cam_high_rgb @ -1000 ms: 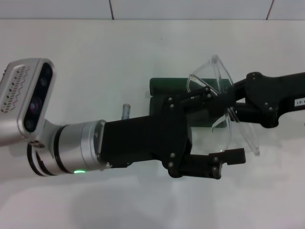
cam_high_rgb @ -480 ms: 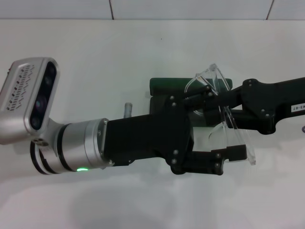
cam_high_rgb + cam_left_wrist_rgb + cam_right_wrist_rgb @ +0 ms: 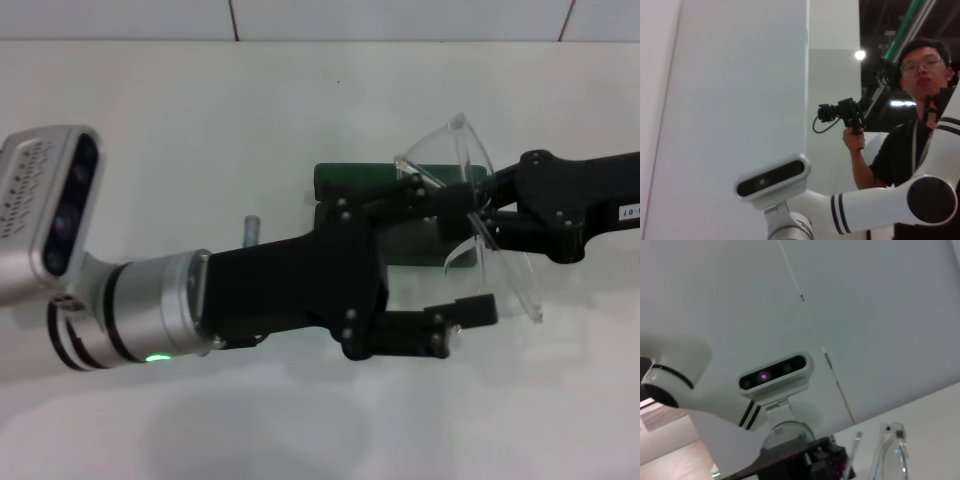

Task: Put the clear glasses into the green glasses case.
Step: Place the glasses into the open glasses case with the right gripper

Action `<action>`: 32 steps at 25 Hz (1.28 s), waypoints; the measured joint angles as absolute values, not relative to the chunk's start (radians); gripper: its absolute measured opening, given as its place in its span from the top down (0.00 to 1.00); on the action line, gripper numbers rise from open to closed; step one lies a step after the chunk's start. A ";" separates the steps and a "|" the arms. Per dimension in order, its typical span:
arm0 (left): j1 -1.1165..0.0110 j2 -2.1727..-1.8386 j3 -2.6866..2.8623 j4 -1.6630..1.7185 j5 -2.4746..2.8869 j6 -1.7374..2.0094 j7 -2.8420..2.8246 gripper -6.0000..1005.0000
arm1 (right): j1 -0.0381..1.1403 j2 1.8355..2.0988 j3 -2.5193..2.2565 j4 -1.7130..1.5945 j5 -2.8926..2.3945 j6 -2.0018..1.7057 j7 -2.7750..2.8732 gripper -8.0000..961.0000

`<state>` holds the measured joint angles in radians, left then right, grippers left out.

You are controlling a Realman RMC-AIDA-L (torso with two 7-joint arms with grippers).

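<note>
Both arms are over the green glasses case (image 3: 400,185). The clear glasses (image 3: 490,240) are clamped by the right gripper (image 3: 478,212) above it; the left gripper (image 3: 450,255) is spread (lowering should be level).

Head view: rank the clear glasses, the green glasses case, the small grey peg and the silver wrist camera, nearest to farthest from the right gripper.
1. clear glasses, held in the right gripper jaws.
2. green glasses case, just to its left.
3. small grey peg, left of the case.
4. silver wrist camera, far left.
</note>
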<state>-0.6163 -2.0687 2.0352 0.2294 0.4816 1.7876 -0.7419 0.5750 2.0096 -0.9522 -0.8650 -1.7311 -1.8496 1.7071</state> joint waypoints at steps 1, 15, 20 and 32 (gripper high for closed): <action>-0.608 -2.067 2.028 0.232 0.481 1.790 -0.742 0.13 | 0.574 2.009 -0.947 -0.865 -1.733 -1.844 1.706 0.85; -0.465 -2.011 1.861 0.208 0.483 1.862 -0.728 0.13 | 0.665 2.012 -0.983 -0.938 -1.947 -1.699 1.791 0.84; -0.444 -2.006 1.831 0.177 0.482 1.858 -0.727 0.13 | 0.752 2.013 -1.134 -1.072 -2.123 -1.634 1.973 0.84; -0.444 -2.005 1.829 0.175 0.483 1.847 -0.727 0.13 | 0.914 2.026 -1.623 -1.161 -2.424 -1.445 2.307 0.83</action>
<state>-0.4443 -2.0049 1.8293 0.1747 0.4834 1.8466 -0.7270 0.9143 2.0261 -1.6233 -1.1613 -2.4235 -1.4446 2.3072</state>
